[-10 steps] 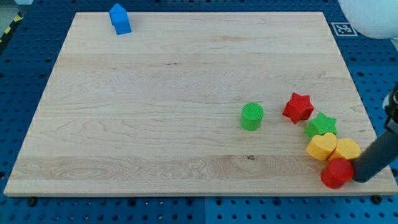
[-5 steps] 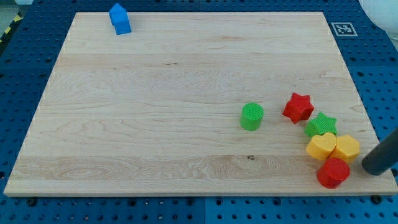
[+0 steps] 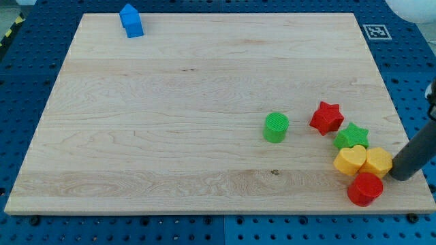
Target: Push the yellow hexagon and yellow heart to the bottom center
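Note:
The yellow hexagon [image 3: 378,162] and the yellow heart [image 3: 350,160] sit side by side, touching, near the board's bottom right corner. My tip [image 3: 399,175] is at the hexagon's right side, touching or nearly touching it. A red block [image 3: 365,189] lies just below the two yellow blocks, to the lower left of my tip.
A green star [image 3: 351,137] touches the yellow heart from above. A red star [image 3: 326,118] lies above and to the left of it. A green cylinder [image 3: 276,127] stands left of the stars. A blue block [image 3: 131,20] sits at the top left. The board's right edge [image 3: 402,129] is close.
My tip moved off the red block to the right, then up and left against the yellow hexagon. The red block shifted slightly left; the yellow pair nudged slightly left.

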Available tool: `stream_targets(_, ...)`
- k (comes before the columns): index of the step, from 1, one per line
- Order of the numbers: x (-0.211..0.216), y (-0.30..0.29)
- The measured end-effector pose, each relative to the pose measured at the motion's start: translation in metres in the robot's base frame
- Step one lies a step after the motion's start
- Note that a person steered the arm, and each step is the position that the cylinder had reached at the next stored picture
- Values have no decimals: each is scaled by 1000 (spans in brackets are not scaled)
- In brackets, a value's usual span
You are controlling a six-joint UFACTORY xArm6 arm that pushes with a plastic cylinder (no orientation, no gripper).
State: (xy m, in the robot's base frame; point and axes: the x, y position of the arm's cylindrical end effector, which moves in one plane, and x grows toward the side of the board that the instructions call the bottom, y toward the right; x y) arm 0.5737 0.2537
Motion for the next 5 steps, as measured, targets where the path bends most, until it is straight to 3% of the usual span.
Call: stream_targets(5,-8,-75)
